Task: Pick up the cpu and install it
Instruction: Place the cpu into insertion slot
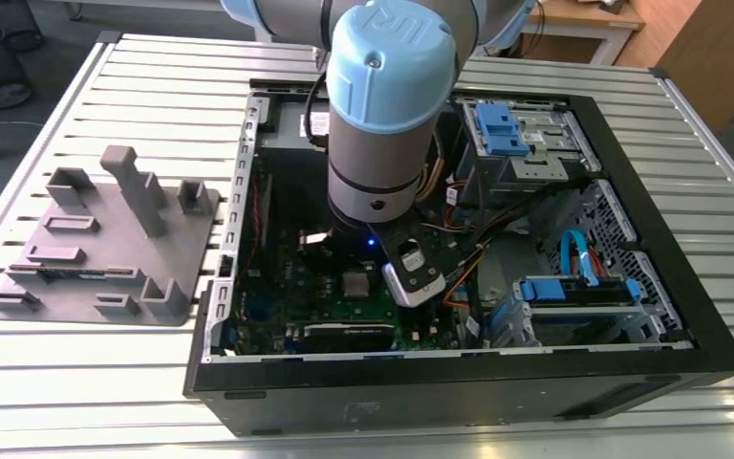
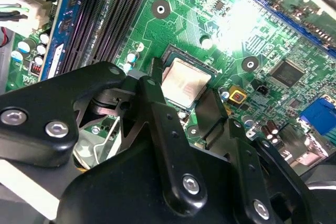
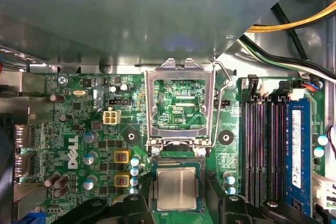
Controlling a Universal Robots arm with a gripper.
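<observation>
The cpu [image 3: 176, 189], a small square chip with a silver metal top, lies flat in its socket on the green motherboard [image 3: 79, 129]. In the exterior view the cpu [image 1: 358, 284] shows as a small silver square just under the arm's wrist. My gripper [image 2: 181, 90] hangs low over it and is open, one black finger [image 2: 153, 85] on each side of the chip. In the first wrist view the gripper [image 3: 177, 205] straddles the socket's edges. The socket's metal retention frame [image 3: 179, 103] is swung up, beside the chip.
The motherboard sits inside an open black computer case [image 1: 673, 335] on a slatted table. Black memory slots and a blue module [image 3: 296, 150] run beside the socket. Cables [image 3: 294, 22] and drive bays [image 1: 520, 134] crowd the case. A grey plastic tray with posts [image 1: 99, 239] stands at the exterior view's left.
</observation>
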